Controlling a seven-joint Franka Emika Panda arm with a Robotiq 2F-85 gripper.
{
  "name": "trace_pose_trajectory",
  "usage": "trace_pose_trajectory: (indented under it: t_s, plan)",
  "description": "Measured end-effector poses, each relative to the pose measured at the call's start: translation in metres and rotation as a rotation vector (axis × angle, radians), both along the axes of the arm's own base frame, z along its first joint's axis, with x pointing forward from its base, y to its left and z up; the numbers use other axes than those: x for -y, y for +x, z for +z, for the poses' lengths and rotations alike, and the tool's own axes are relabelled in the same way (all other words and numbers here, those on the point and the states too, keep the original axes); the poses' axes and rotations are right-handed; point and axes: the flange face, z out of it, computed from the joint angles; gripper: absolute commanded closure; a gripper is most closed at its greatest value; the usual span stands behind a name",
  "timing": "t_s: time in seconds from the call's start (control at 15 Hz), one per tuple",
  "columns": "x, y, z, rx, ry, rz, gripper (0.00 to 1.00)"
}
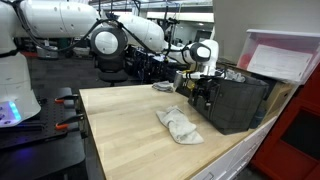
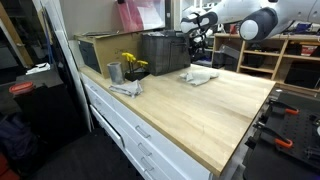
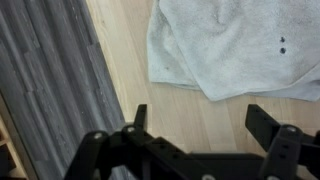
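While the pincer (image 3: 198, 112) gapes near a cloth (image 3: 232, 45), the inside of the dark crate (image 1: 240, 105) is hidden.

A pale wooden worktop (image 1: 125, 120) carries a crumpled white towel (image 1: 178, 125) — a dark crate (image 1: 238, 100) stands near it.

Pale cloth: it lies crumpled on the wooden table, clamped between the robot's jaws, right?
Not quite. The pale cloth does lie crumpled on the wooden table, but it isn't clamped. The wrist view shows the jaws standing open, with only bare wood between them.
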Motion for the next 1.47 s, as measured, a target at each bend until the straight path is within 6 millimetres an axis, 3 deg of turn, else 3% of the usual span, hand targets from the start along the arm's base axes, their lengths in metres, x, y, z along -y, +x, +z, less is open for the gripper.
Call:
trace_pose_trajectory:
  t_s: [0.47,0.67,1.2,1.47]
  plan:
    - [-0.002,0.001,0.001,-0.006,0.010,0.017,0.00]
    - [-0.007,0.000,0.017,-0.008,0.066,0.038,0.00]
    - [-0.002,-0.024,0.117,-0.020,0.261,0.076,0.00]
    - [-0.012,-0.024,0.162,0.027,0.271,0.095,0.00]
